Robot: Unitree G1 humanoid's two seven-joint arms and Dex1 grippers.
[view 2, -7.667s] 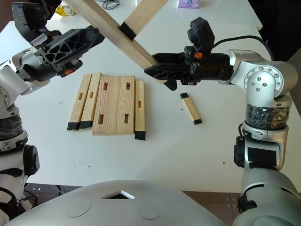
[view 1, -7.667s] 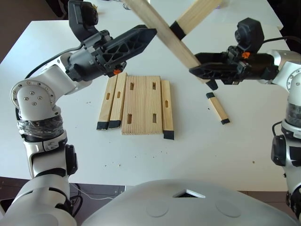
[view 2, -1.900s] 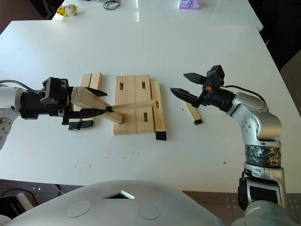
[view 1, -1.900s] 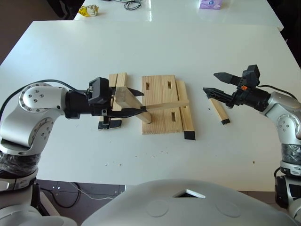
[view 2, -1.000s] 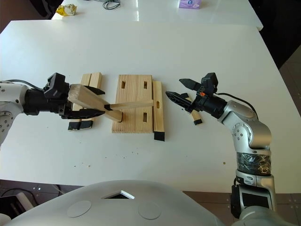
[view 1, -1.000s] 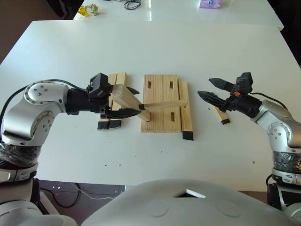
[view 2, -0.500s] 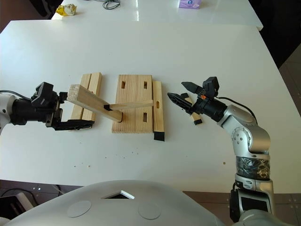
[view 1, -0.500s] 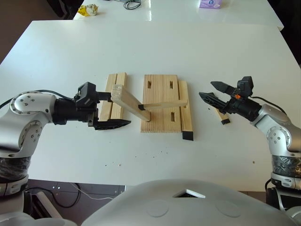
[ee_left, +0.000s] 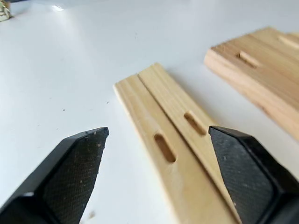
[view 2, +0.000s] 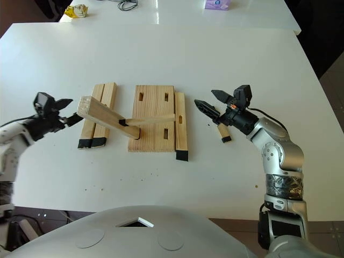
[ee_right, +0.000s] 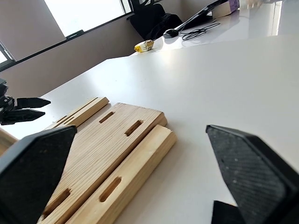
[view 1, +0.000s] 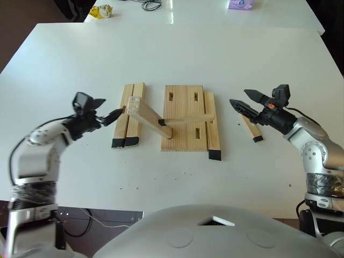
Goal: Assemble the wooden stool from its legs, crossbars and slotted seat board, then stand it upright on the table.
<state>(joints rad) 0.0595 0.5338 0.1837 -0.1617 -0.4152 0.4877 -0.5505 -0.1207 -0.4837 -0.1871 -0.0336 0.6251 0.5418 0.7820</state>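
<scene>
L claw [view 1: 110, 107] spread, legs [view 1: 125, 126] just beside

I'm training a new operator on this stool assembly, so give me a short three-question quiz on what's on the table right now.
1. True or false: the left gripper is holding the joined leg and crossbar.
2. How many loose legs lie side by side on the robot's left of the seat board? A one, B two, C three.
3. Which part lies on the table nearest the right gripper?
Key: 1 false, it is open and empty. 2 B. 3 the short crossbar.
</scene>
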